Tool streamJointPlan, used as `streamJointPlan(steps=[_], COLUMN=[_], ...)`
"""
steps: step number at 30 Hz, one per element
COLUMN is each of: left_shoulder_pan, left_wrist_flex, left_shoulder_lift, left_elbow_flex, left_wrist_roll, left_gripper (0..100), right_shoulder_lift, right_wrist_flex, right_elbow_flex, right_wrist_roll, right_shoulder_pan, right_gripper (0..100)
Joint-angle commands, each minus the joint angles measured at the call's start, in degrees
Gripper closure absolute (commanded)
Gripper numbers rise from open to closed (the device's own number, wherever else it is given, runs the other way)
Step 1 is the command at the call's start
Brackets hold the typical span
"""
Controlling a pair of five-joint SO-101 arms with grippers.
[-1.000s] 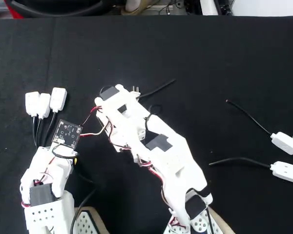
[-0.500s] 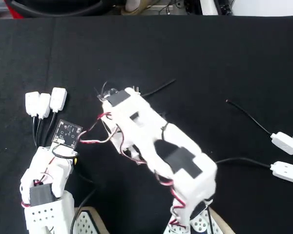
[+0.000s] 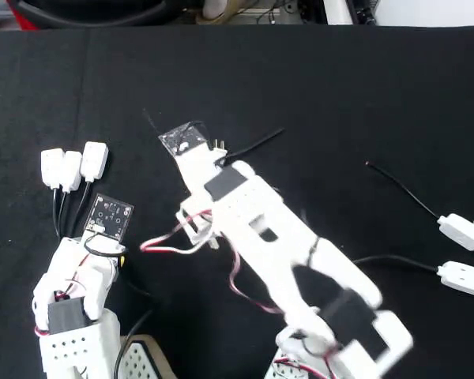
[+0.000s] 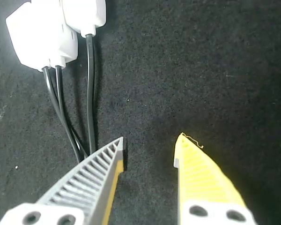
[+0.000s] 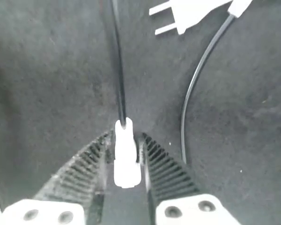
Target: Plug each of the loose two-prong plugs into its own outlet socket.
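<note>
With the right gripper [image 5: 125, 138] clamped on what seems a plug [image 5: 127, 164] mid-table and the left gripper [image 4: 149, 146] agape near the sockets [image 4: 47, 35], the carry is in hand; next, its prongs must line up with a free socket.

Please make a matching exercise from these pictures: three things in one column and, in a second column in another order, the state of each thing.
Things:
1. left claw
2. right claw
3. loose plug

States:
A. lies untouched, both prongs bare
B. open
C. shut on a white plug

Pairs: 1-B, 2-C, 3-A.
</note>
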Motion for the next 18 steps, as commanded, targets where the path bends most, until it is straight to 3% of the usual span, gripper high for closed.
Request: streamJointPlan(steps=[1,10,15,18], left_shoulder_pan=[-0.57,0.66,7.52,10.77], left_wrist_flex=[0.18,-0.53,-1.67,-3.43], left_shoulder_lift=[-0.44,-0.7,-0.7,-0.7], left_elbow_flex=[-0.13,-0.57,-5.58,-6.29], left_wrist_roll=[0.0,0.88,16.18,19.16], left_gripper=[82,82,82,81], right_shoulder_lift=[-13.32,-35.82,-43.82,-47.43], right_wrist_flex=[-8.0,-37.1,-58.9,-65.93], right_elbow_flex=[6.73,31.08,44.88,49.54], right_wrist_roll=[-2.99,-3.69,-4.13,-9.67], right_shoulder_pan=[-0.09,4.4,4.13,4.13], right_gripper=[97.8,97.8,97.8,98.7])
